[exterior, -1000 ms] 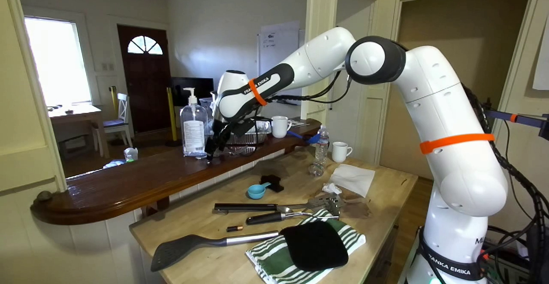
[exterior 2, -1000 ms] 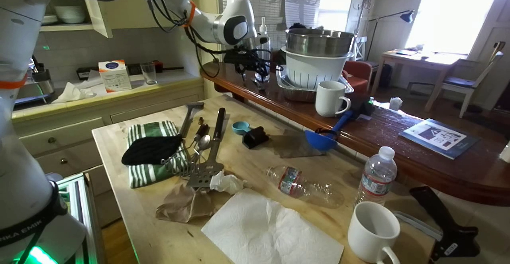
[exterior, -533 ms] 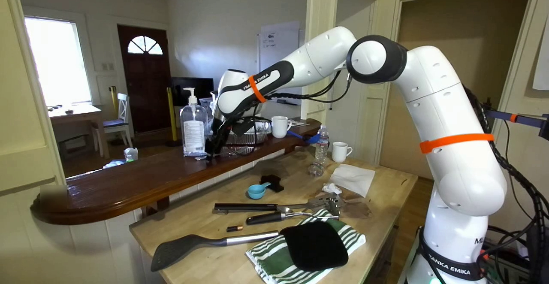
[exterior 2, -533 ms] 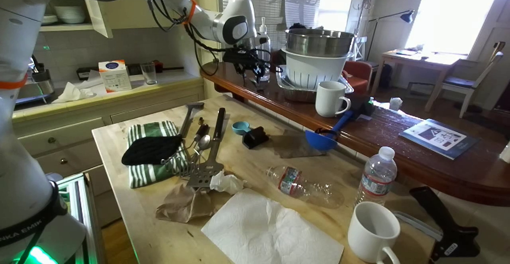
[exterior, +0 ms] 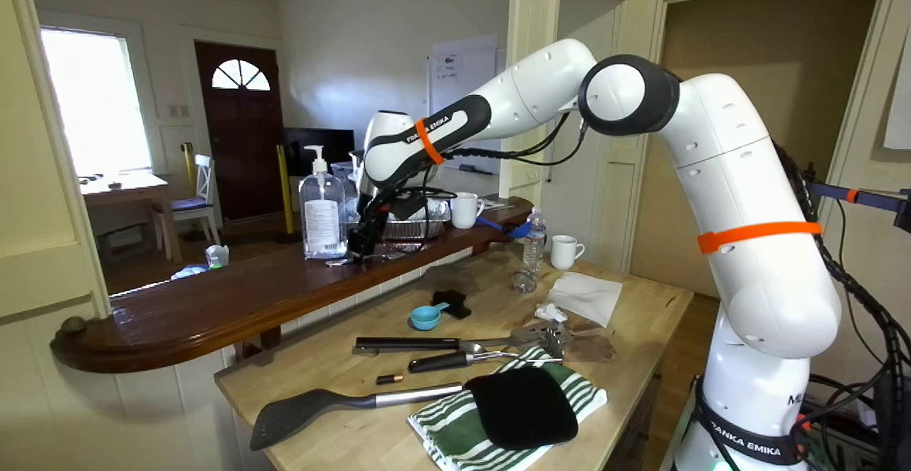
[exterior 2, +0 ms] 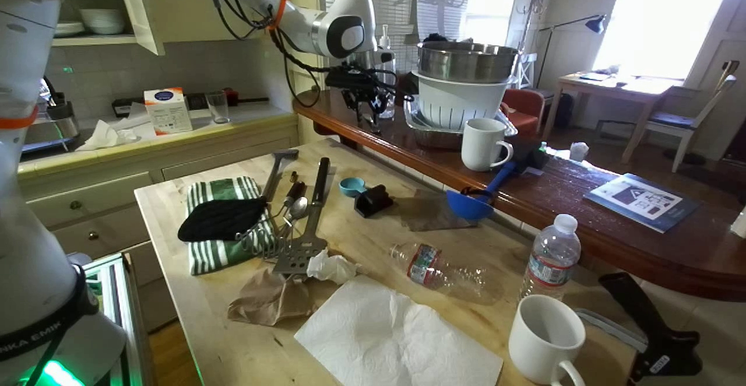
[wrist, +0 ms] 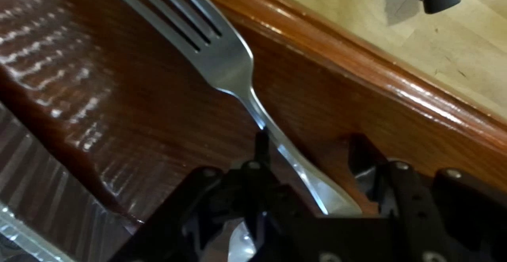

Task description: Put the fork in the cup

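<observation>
On the raised surface near the pump bottle, my tool straddles the lying fork, its jaws closer together than a second ago yet not gripping, so a grasp seems next, then a carry right to a white cup.

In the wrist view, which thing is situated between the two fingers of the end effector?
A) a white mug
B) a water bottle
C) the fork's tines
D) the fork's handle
D, because in the wrist view the handle of the fork passes through the gap of the end effector.
</observation>
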Tool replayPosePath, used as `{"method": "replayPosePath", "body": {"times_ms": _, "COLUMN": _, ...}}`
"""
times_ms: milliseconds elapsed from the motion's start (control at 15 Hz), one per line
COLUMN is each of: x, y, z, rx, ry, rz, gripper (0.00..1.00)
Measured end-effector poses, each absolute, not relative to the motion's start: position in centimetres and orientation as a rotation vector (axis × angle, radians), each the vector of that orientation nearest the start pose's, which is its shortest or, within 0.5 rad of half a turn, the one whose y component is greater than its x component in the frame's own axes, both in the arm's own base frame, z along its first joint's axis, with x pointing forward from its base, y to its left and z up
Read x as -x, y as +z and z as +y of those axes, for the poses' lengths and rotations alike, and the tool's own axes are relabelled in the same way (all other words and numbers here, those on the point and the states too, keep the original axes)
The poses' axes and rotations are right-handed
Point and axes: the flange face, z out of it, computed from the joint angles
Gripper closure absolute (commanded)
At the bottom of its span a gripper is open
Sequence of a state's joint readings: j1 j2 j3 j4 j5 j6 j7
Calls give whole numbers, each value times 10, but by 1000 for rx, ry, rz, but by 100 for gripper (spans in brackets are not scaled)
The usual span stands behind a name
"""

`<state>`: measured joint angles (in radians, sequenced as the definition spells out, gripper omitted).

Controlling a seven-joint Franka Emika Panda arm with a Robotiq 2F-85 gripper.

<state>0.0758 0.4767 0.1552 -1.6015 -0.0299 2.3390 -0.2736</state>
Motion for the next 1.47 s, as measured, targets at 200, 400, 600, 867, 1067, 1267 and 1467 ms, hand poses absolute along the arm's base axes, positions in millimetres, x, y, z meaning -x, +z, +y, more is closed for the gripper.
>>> {"method": "replayPosePath", "body": {"times_ms": 200, "x": -687, "y": 390, "z": 143, "rx": 2991, "ry": -366, "rz": -756, "gripper": 57}}
{"method": "replayPosePath", "body": {"times_ms": 400, "x": -685, "y": 393, "z": 142, "rx": 2996, "ry": -343, "rz": -756, "gripper": 54}}
{"method": "replayPosePath", "body": {"times_ms": 600, "x": -685, "y": 392, "z": 142, "rx": 2995, "ry": -339, "rz": -760, "gripper": 41}}
{"method": "replayPosePath", "body": {"times_ms": 867, "x": -684, "y": 386, "z": 142, "rx": 2994, "ry": -325, "rz": -768, "gripper": 61}}
{"method": "replayPosePath", "body": {"times_ms": 1067, "x": -684, "y": 384, "z": 143, "rx": 2995, "ry": -321, "rz": -779, "gripper": 79}}
{"method": "replayPosePath", "body": {"times_ms": 1267, "x": -683, "y": 387, "z": 146, "rx": 2995, "ry": -321, "rz": -802, "gripper": 88}}
{"method": "replayPosePath", "body": {"times_ms": 1467, "x": -679, "y": 388, "z": 153, "rx": 2993, "ry": -293, "rz": -827, "gripper": 99}}
